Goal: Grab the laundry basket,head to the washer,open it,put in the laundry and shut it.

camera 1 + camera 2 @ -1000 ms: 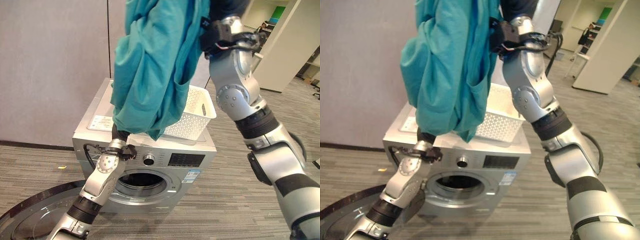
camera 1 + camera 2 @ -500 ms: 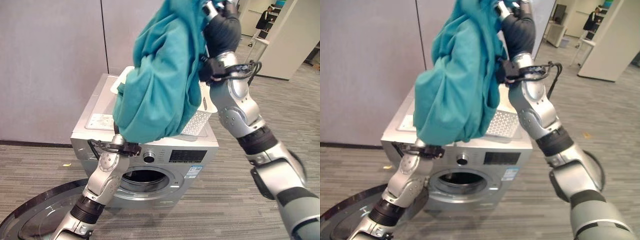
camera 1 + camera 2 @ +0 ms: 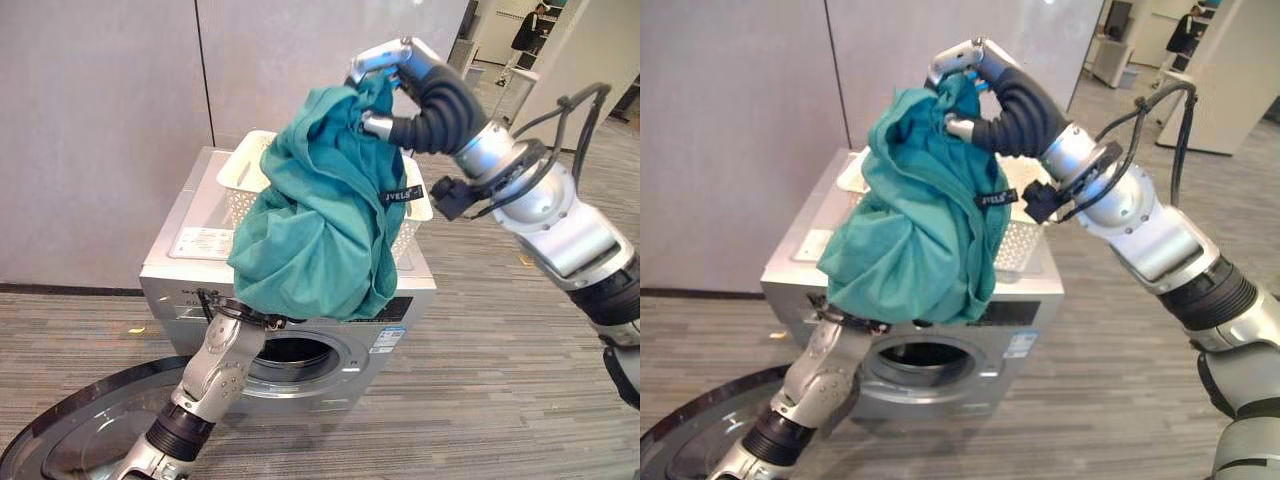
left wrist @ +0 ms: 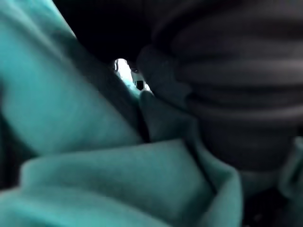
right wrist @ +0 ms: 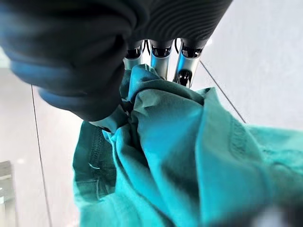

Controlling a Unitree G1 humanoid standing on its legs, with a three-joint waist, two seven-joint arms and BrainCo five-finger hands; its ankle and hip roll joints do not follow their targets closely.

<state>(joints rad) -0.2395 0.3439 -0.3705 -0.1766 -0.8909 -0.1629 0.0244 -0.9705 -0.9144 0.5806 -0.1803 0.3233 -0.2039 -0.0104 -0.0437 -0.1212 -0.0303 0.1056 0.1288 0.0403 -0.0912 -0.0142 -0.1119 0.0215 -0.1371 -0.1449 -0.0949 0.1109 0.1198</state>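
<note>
Above the open washer [image 3: 300, 350], the right robot hand [image 3: 395, 75] pinches bunched teal laundry [image 3: 320, 220].

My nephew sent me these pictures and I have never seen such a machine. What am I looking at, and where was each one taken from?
This is a two-armed humanoid robot loading a washing machine. The two wide pictures come from cameras on its head, looking down. The two close-ups come from cameras on its wrists. The right hand is raised high, its fingers pinching the top of a teal garment that hangs in front of the washer. The left arm reaches up under the bundle, so the left hand is buried in cloth. A white laundry basket stands on top of the washer. The round door lies swung open at lower left.
</note>
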